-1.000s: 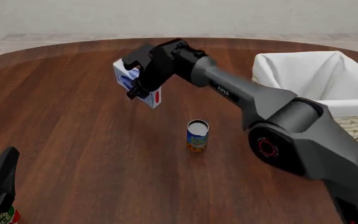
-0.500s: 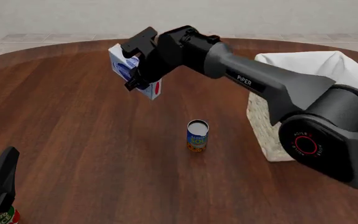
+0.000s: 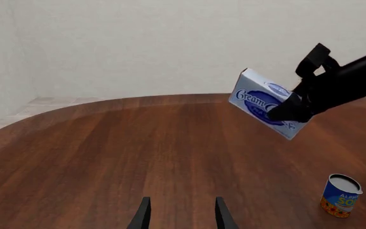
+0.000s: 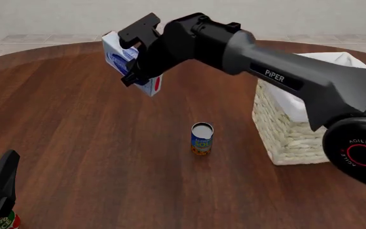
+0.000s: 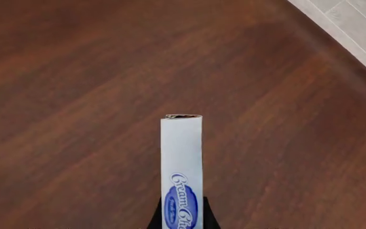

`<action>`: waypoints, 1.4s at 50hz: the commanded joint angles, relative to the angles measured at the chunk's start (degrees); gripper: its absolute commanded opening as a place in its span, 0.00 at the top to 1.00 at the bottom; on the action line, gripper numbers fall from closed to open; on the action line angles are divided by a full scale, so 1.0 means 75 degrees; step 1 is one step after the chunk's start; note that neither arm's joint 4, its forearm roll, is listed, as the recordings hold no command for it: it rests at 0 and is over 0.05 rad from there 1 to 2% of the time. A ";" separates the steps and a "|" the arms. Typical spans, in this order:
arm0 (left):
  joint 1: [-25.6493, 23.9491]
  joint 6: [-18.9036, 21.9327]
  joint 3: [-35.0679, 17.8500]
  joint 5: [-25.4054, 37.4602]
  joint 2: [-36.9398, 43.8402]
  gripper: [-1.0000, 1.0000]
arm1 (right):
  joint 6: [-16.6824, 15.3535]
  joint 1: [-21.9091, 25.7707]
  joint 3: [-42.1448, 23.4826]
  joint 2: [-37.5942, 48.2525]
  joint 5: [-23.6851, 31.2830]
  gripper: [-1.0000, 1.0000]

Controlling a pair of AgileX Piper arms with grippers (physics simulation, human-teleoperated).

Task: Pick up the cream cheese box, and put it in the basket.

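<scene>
A round, dark reddish-brown wooden tabletop (image 4: 75, 124) is filling most of the front view, with pale tiled floor (image 4: 36, 39) and a plain off-white wall (image 4: 55, 14) lying behind its far edge. The right pincer (image 4: 134, 51) is pinching the cream cheese box (image 4: 116, 59), holding it tilted in the air above the far-left part of the tabletop, well apart from the basket (image 4: 285, 129). The basket is sitting at the right, its white cloth lining folding over the rim. A small blue-and-orange can (image 4: 202, 138) is standing upright between the box and the basket, nearer the camera. The left pincer (image 3: 179, 214) is hanging low at the near left, its fingers spread and holding nothing.
</scene>
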 commanded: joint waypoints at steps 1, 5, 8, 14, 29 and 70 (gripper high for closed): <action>0.0000 0.0001 0.0000 0.0000 0.0000 0.00 | 0.0134 0.0102 0.0221 -0.0498 -0.0057 1.00; -0.0002 0.0001 0.0000 0.0000 0.0001 0.00 | 0.0111 0.0101 0.0242 -0.0633 -0.0033 1.00; 0.0000 -0.0002 0.0000 0.0000 -0.0001 0.00 | 0.0091 0.0081 0.0253 -0.0685 -0.0037 1.00; 0.0000 -0.0001 0.0000 0.0000 0.0000 0.00 | 0.0096 0.0108 0.0308 -0.0882 -0.0030 1.00; -0.0002 0.0000 0.0000 0.0000 -0.0001 0.00 | 0.0189 0.0197 0.0573 -0.1398 -0.0110 1.00; 0.0000 0.0000 0.0000 0.0000 0.0000 0.00 | 0.0543 0.0186 0.1366 -0.2940 -0.0388 1.00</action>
